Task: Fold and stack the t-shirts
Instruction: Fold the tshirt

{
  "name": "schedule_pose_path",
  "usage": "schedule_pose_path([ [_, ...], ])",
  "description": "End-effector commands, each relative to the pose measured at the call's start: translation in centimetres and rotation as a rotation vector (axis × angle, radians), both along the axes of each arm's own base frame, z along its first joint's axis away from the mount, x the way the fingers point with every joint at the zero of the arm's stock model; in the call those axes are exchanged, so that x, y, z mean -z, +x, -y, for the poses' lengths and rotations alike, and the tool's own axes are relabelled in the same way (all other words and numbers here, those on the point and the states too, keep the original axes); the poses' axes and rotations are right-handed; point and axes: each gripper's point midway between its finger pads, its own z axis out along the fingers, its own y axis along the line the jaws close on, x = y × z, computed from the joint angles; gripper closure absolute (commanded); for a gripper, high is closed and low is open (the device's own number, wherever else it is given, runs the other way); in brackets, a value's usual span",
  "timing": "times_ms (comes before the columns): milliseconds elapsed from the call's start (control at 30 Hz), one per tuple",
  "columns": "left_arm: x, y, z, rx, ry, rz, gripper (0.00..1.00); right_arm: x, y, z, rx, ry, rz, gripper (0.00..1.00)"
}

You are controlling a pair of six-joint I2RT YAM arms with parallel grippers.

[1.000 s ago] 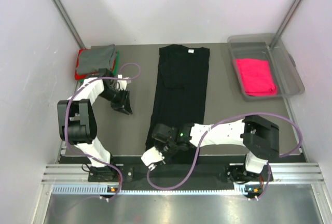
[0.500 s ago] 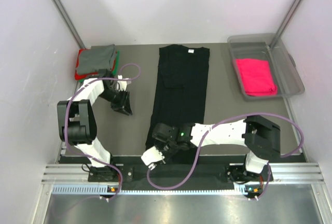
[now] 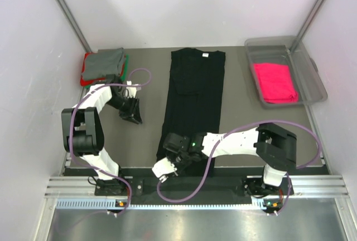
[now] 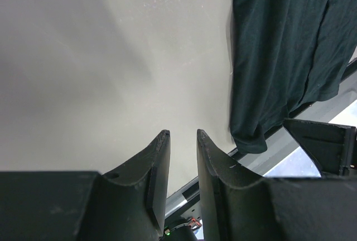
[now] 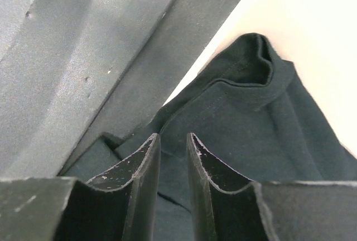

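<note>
Top external view: five t-shirts in all, on or above one brown desk [image 3: 240, 107]. One black t-shirt [image 3: 195, 96] lies mid-desk as a long narrow strip running far to near, with its collar and white neck label [image 3: 204, 55] at the far end. At the far left corner sits one stack of three: a grey t-shirt [image 3: 104, 62] on top, with the edges of a red t-shirt [image 3: 85, 77] and a green t-shirt [image 3: 126, 61] showing beneath. One hot-pink t-shirt [image 3: 274, 82] lies folded inside the single clear plastic bin [image 3: 312, 79] at the far right.

Two arms are at work. The left arm [image 3: 95, 99] reaches over bare desk left of the black strip, between it and the stack. In the left wrist view its jaws stand a narrow gap apart with nothing between them, the strip's long edge off to one side. The right arm [image 3: 240, 139] stretches leftward along the near edge to the strip's near left corner. Its jaws are also slightly apart and gripping nothing that I can see, with the rumpled hem just beyond their tips.
</note>
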Motion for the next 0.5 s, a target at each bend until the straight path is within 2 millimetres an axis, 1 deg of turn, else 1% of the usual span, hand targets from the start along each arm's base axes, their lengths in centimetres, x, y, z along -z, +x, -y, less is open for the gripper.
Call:
schedule_pose_path([
  [0, -0.8, 0.2, 0.1, 0.011, -0.016, 0.040, 0.69, -0.1, 0.2, -0.9, -0.004, 0.032, -0.020, 0.74],
  [133, -0.8, 0.1, 0.1, 0.011, -0.018, 0.037, 0.69, 0.0, 0.4, -1.0, 0.003, 0.029, -0.022, 0.75],
  [233, -0.8, 0.2, 0.1, 0.011, -0.018, 0.040, 0.69, 0.3, 0.6, -0.9, 0.009, 0.021, -0.025, 0.78],
  [467, -0.7, 0.2, 0.1, 0.014, -0.018, 0.037, 0.69, 1.0, 0.6, -0.4, 0.018, -0.012, -0.040, 0.78],
])
